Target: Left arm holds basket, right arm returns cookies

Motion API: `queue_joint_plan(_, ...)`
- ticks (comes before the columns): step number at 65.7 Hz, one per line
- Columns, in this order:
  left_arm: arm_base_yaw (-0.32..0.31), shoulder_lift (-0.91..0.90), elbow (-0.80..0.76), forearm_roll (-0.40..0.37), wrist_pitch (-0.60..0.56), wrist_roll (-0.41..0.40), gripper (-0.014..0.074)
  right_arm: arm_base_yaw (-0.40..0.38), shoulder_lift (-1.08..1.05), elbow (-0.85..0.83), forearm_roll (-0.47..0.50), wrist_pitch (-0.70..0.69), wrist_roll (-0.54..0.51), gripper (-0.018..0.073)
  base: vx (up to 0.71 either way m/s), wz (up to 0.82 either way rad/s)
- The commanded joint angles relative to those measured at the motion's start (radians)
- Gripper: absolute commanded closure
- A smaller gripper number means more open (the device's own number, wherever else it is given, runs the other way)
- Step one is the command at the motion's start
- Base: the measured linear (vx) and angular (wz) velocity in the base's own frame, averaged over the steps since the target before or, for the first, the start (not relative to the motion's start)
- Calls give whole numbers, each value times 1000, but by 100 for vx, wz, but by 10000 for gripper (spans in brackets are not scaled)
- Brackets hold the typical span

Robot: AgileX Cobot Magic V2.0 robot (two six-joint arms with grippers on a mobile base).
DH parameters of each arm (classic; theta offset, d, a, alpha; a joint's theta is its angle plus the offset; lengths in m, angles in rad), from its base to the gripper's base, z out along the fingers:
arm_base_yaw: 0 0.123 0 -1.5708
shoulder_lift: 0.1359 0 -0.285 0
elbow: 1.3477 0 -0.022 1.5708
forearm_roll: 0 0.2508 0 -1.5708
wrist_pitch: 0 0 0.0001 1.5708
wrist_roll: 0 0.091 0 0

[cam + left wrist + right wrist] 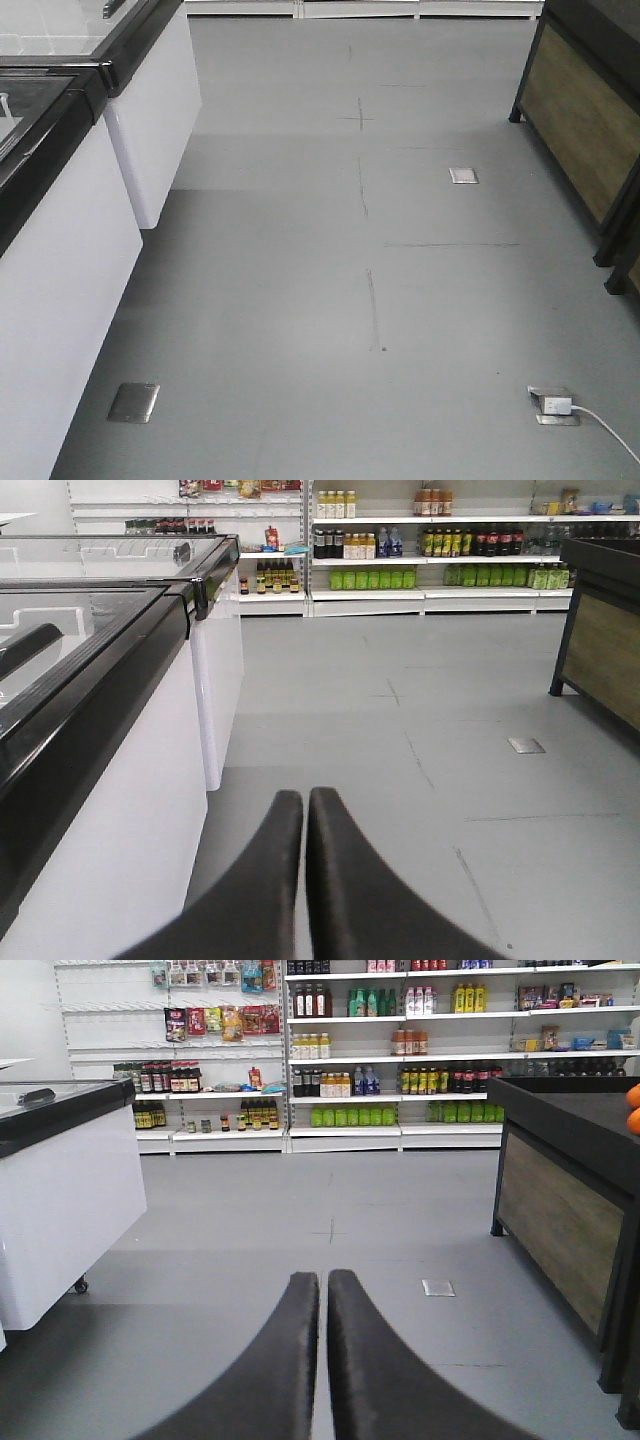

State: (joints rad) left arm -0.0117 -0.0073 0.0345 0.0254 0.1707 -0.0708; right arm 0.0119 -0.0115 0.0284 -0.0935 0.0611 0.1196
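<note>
The left claw [304, 796] is seen from its own wrist camera, pointed level down a shop aisle. Its two black fingers [262, 880] are drawn together until only a thin sliver is left between them, and nothing is gripped. It is held just beside a white freezer chest [120, 820] with a black rim and glass lid, which lies to its left, and it is aimed toward shelves of bottles [420, 550] along the far wall. The right claw [323, 1278] is posed in the same manner: level above the grey floor [250, 1250], fingers closed to a narrow slit with nothing between them. It is directed along the open aisle, with a dark stand [560, 1210] with wood-panelled sides to its right and a wheeled white cabinet [60, 1210] to its left, both well apart from it. The front-facing view is filled by the floor, which is marked by thin dark lines. A metal floor plate [133, 402] is set near the freezer side, and a white plug [556, 404] with its cable rests on a second plate at the lower right. The basket and the cookies are not shown in any of the three views, so their place cannot be told.
</note>
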Motion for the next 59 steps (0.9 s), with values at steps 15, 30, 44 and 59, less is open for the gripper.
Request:
queue_joint_plan(15,-6,-17,-37,0,-77,-5,602,-2,-12,17,-9,-70,-7,570,0,0)
queue_joint_plan(30,-6,-17,-37,0,-77,-5,602,-2,-12,17,-9,-70,-7,570,0,0)
queue_joint_plan(44,-6,-17,-37,0,-77,-5,602,-2,-12,17,-9,-70,-7,570,0,0)
queue_joint_plan(59,-6,-17,-37,0,-77,-5,602,-2,-12,17,-9,-70,-7,570,0,0)
